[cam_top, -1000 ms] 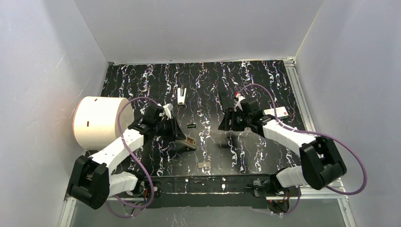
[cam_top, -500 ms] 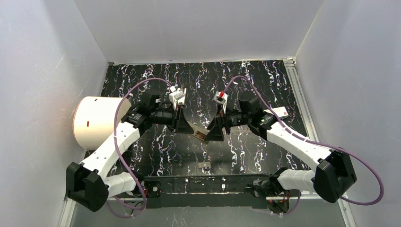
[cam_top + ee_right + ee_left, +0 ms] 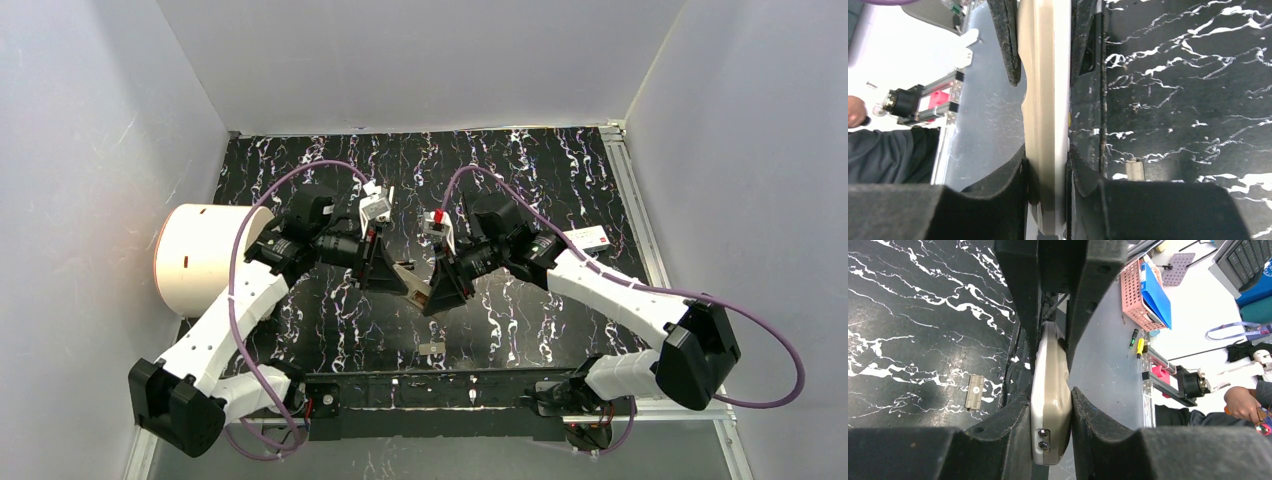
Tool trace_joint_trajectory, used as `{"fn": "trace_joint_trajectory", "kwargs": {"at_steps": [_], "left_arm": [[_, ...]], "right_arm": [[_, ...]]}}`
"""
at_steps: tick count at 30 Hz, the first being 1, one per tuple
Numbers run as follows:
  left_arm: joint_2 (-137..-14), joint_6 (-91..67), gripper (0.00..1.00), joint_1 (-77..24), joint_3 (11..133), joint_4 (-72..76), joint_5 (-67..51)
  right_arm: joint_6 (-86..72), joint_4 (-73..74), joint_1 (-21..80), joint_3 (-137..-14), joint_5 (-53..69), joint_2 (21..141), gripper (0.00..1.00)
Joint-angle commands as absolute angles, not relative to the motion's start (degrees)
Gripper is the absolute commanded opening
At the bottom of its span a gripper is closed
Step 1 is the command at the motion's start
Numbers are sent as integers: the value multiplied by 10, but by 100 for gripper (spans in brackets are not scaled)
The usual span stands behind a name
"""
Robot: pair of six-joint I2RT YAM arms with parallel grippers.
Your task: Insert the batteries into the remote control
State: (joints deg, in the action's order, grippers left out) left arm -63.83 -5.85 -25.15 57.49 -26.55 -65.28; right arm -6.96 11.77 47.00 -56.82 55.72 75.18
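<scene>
The table is black with white, marble-like veins. The remote is a pale beige-grey. The left gripper and right gripper are matt black. The left arm and right arm are white with black joints, and their cables are purple. The drum is cream, tinted orange along its left edge. A small plate is grey-beige. The walls are pale grey. A tag is red, and a label is white with red.
</scene>
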Motion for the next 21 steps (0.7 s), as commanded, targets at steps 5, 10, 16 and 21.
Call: {"fn": "trace_joint_trajectory", "kwargs": {"at_steps": [5, 10, 16, 21], "left_arm": [[-543, -179, 33, -251, 565, -113, -603], [-496, -367, 80, -250, 537, 21, -469], [-494, -513, 80, -250, 543, 103, -390], [-492, -541, 62, -251, 527, 160, -371]], "right_arm": [[-173, -29, 479, -568, 560, 712, 2], [-288, -182, 474, -540, 473, 687, 1], [-414, -337, 473, -504, 397, 680, 1], [-496, -441, 474, -490, 420, 701, 3]]}}
